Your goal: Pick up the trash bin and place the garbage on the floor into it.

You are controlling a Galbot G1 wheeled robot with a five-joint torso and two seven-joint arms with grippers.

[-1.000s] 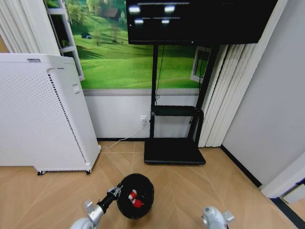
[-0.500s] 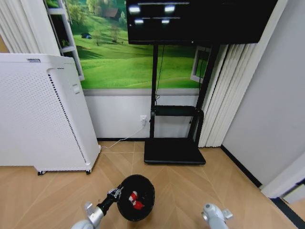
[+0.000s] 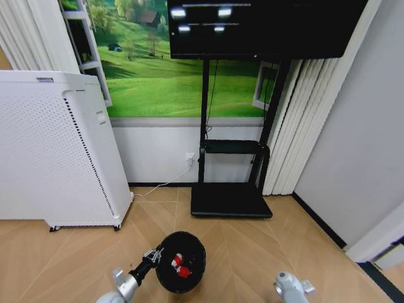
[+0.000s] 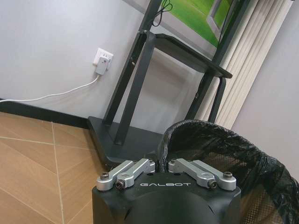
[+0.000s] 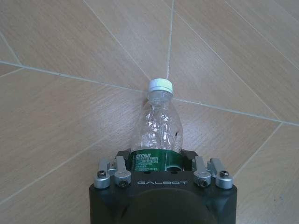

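The trash bin (image 3: 189, 278), a small black mesh basket, hangs low over the wooden floor in the head view. My left gripper (image 3: 151, 257) is shut on its rim; the left wrist view shows the gripper (image 4: 161, 164) clamped on the bin's mesh edge (image 4: 219, 140). Two red-and-white pieces of garbage (image 3: 178, 265) lie inside the bin. My right gripper (image 5: 156, 161) is closing on a clear plastic bottle (image 5: 160, 123) with a white cap and a green label, on the floor. The right arm (image 3: 290, 287) shows at the lower right of the head view.
A white perforated cabinet (image 3: 53, 151) on casters stands at the left. A black TV stand (image 3: 230, 199) with a flat base sits against the wall ahead, with a cable and wall socket (image 3: 189, 158) beside it. Curtains and a grey wall close the right side.
The bin and the left gripper have shifted slightly downward in the head view. The right arm has moved a little to the right.
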